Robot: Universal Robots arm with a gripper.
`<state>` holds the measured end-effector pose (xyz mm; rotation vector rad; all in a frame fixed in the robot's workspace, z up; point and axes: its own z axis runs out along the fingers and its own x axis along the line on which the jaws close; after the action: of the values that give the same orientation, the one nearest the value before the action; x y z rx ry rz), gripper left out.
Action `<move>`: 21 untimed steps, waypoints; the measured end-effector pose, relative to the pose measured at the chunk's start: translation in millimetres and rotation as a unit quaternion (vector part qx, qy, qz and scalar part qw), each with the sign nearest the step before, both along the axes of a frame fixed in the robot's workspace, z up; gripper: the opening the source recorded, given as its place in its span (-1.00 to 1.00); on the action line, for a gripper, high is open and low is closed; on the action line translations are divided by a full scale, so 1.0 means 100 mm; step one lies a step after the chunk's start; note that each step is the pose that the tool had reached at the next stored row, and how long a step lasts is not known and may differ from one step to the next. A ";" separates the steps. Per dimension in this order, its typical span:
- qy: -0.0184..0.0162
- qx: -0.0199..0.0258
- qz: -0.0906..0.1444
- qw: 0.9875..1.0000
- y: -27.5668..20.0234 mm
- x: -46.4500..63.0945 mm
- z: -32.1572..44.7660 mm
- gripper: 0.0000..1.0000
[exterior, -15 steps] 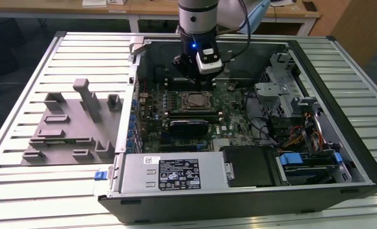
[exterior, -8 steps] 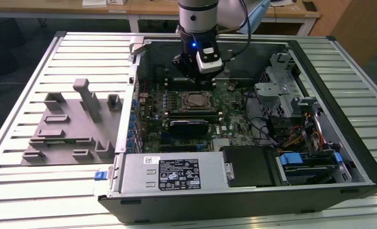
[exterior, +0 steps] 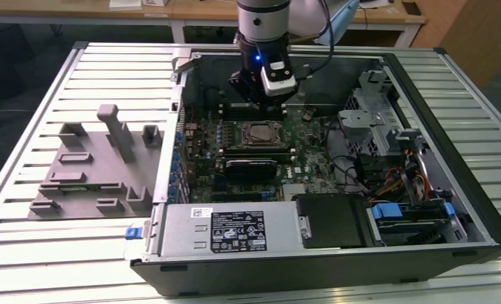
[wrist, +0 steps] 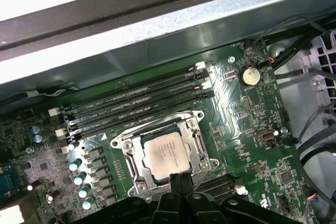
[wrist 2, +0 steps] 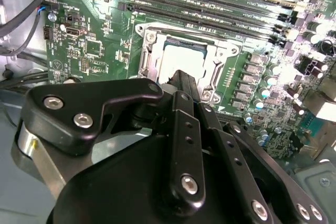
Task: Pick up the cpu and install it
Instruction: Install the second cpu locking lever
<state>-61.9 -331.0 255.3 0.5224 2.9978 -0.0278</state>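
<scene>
I see the claw (wrist: 178, 178) with fingers pressed together, holding nothing, just over the edge of the chip (wrist: 166, 154), chip lying flat in its metal-framed socket (wrist: 132, 157) on the green board (wrist: 247, 129), memory slots (wrist: 136, 100) beside, open computer case (exterior: 453, 190) around.

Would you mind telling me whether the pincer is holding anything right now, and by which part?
Nothing is held: the cpu lies in the socket, with the pincer beside it.
</scene>
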 end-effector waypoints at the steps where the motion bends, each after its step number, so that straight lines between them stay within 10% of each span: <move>1: 0.000 0.000 0.000 1.000 0.000 0.00 0.005 -0.79; 11: 0.005 -0.016 0.023 1.000 -0.004 0.00 -0.003 -0.79; 21: 0.008 -0.017 0.049 0.999 -0.073 -0.01 -0.040 -0.79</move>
<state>-62.9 -338.3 251.2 0.3730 3.0283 -0.0743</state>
